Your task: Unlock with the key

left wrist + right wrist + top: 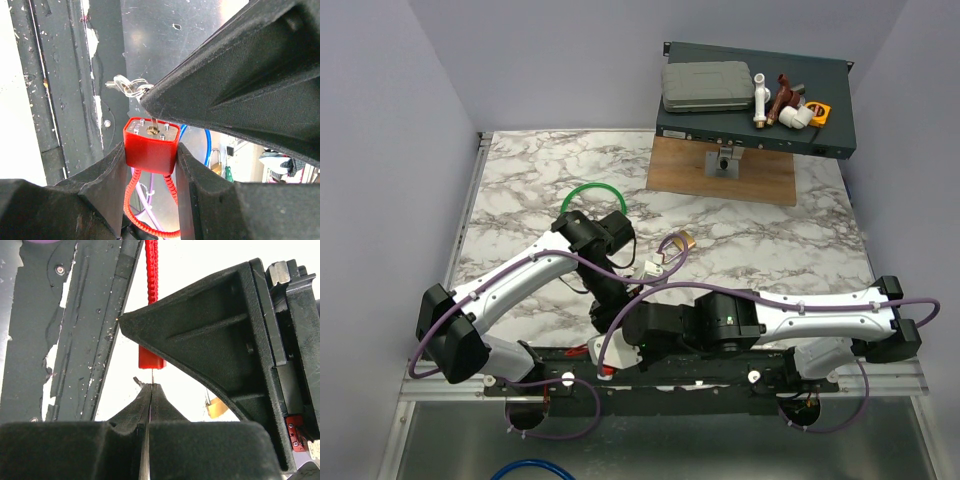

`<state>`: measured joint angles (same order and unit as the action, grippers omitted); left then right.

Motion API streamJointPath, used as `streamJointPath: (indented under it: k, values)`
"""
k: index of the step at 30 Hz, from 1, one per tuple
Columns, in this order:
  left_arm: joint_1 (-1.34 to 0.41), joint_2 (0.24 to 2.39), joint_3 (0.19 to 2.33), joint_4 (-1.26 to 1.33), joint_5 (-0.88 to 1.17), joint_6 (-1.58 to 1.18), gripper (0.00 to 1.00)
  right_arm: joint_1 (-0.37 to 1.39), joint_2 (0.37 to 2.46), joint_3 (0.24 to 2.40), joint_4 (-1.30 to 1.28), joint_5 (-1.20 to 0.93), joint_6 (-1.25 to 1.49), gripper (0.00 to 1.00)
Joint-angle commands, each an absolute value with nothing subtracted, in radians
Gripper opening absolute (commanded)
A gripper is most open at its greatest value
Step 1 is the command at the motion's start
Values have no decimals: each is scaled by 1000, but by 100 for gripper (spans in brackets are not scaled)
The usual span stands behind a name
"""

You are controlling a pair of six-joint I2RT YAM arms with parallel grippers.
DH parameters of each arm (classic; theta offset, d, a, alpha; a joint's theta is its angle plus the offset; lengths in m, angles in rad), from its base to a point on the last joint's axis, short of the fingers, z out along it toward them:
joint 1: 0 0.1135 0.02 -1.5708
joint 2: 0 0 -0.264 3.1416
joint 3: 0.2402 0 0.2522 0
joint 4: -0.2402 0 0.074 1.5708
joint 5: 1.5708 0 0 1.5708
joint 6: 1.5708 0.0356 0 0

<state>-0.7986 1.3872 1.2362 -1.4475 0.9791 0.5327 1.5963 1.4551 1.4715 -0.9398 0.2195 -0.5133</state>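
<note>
Your left claw [150, 156] is gripping red-bodied cable padlock [150, 145] steady so right claw [150, 386], pinching slim metal key [156, 121], is meeting keyhole [152, 131].

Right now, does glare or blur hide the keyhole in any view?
Left wrist: red lock sharp, keyhole readable, no glare. Right wrist: background blown out white, near fingers soft, key blade a thin line. Top external: evenly lit, but arms cover the lock.

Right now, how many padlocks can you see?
2. A red padlock sits clamped in the left gripper; a brass padlock lies on the marble table. More may be hidden.
</note>
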Motion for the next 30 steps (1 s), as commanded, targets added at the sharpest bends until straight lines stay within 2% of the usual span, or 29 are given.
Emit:
streamJointPath:
  k: [1,30]
  values:
    - [-793,1363,1249,-1445,994,538,0,1610,1441,1476,-956,244,-503,1]
    - [-840,1363,1267,-1531,973,659,0,1618,1416,1468,-955,215,-518,1]
